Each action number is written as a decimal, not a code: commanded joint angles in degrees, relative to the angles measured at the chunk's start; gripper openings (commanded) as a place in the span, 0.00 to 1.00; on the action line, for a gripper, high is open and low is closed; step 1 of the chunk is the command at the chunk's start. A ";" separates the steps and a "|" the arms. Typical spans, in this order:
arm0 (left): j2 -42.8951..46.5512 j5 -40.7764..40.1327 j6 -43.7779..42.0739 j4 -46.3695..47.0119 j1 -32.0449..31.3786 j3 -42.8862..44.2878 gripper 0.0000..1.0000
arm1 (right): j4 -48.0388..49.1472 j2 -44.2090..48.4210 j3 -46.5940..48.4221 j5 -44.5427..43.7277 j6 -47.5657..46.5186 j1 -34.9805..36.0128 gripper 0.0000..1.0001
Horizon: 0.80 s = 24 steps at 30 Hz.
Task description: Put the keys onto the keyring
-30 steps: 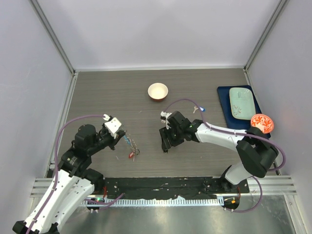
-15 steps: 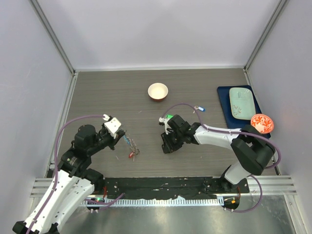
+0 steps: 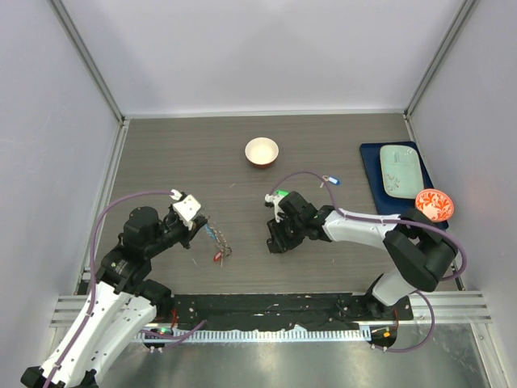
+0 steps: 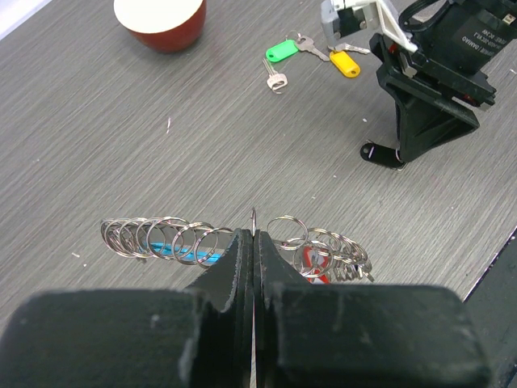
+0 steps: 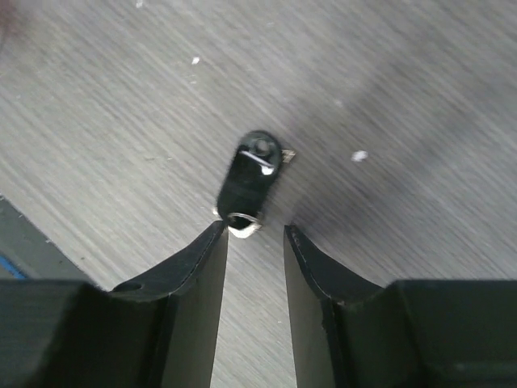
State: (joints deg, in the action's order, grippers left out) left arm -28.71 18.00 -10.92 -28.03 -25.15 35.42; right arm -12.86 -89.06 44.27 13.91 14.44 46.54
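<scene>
Right wrist view is showing the right gripper [image 5: 254,229] hovering over the table [image 5: 404,121], jaws apart, straddling the black-tagged key [image 5: 252,173], seemingly lining up a pinch. At near left, the left gripper [image 4: 253,242] is clamping the keyring [image 4: 170,240], probably steadying it for threading.

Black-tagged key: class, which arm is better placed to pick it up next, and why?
Right. The right claw is open at the black-tagged key, fingertips flanking its ring end; the left claw is shut on the keyring.
</scene>
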 commanded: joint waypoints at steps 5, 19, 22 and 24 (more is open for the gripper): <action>0.23 0.63 -0.16 2.37 -0.08 0.44 0.00 | 0.56 2.57 -0.24 -4.51 1.56 -1.72 0.46; 1.64 0.19 0.02 2.37 -0.08 0.35 0.00 | 0.38 12.76 3.80 -23.13 6.04 -8.31 0.76; 1.90 -0.07 0.11 2.37 -0.08 0.44 0.00 | 0.12 12.59 4.94 -26.30 5.34 -9.28 0.85; 2.08 -0.16 0.28 2.46 -0.08 0.44 0.00 | -0.23 11.98 6.09 -27.00 4.82 -10.07 0.89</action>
State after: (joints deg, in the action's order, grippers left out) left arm -27.53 18.00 -10.92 -28.10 -25.17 35.31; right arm -13.56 -77.34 47.20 -7.14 19.84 37.52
